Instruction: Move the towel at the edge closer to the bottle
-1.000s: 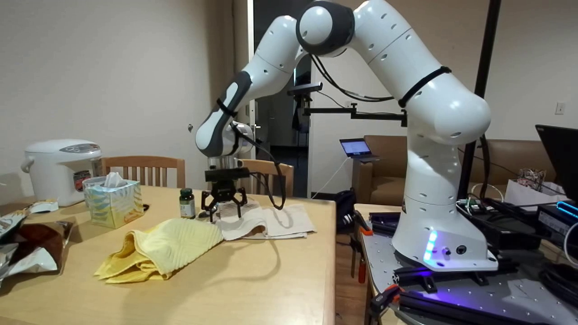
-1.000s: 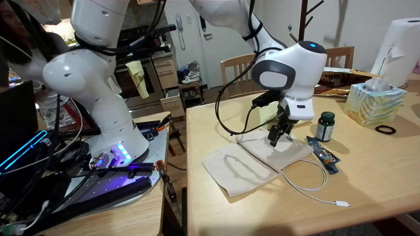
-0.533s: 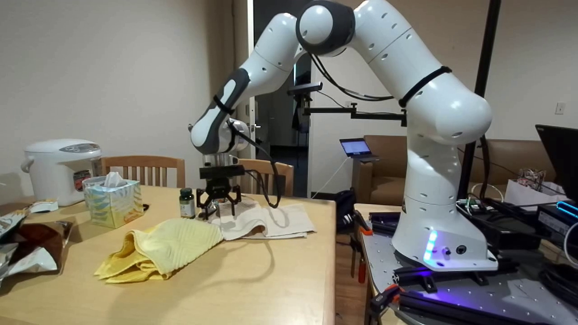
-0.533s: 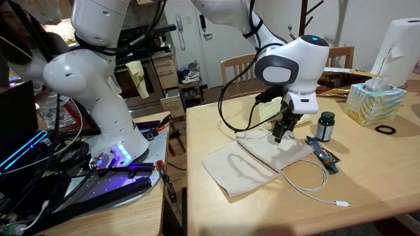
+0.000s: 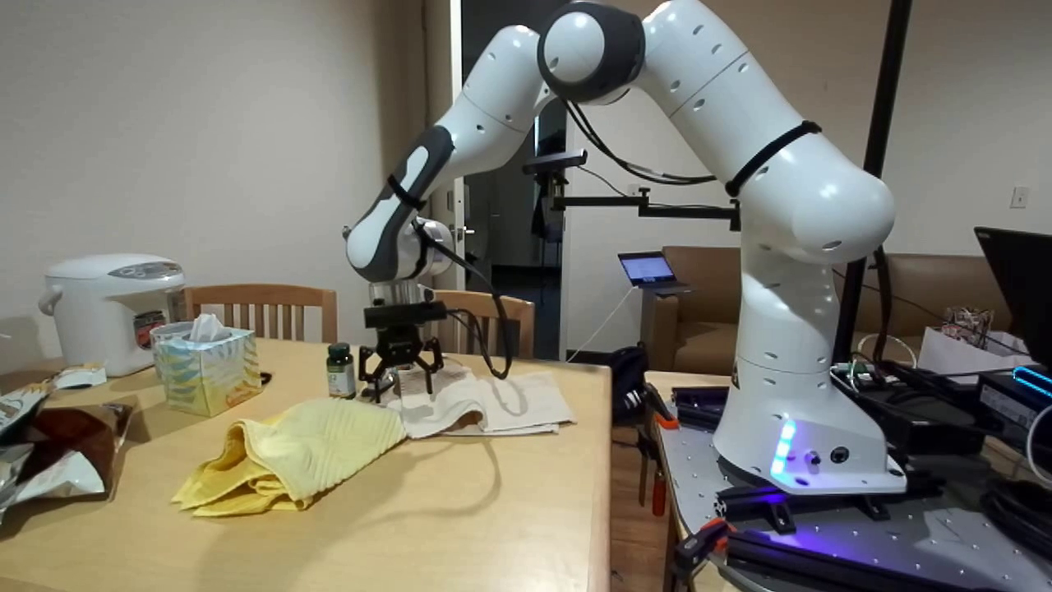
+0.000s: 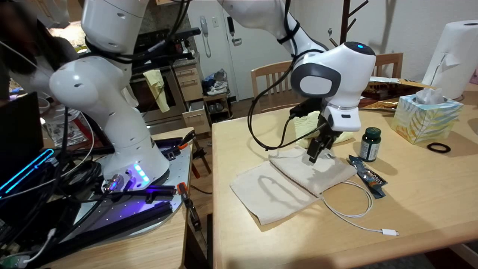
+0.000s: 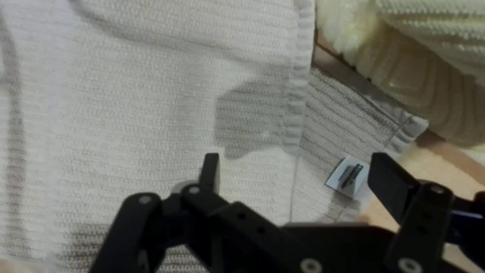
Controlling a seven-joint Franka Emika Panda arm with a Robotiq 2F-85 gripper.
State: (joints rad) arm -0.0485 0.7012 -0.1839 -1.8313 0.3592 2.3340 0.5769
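Near the bottle (image 6: 370, 145), the gripper (image 7: 294, 163) is hovering jaws-apart over the towel (image 6: 278, 200); shallow closing could be leaving layers behind.

The snack bar wrapper (image 6: 368, 177) just beside the dark green bottle (image 6: 371, 136) reads "KIND"; print on the bottle's label (image 6: 369, 151) and on the off-white towel's (image 7: 151, 113) tag (image 7: 347, 176) nearby is illegible.

Bottle label (image 6: 370, 151) illegible, towel (image 7: 140, 113) cropped in wrist view
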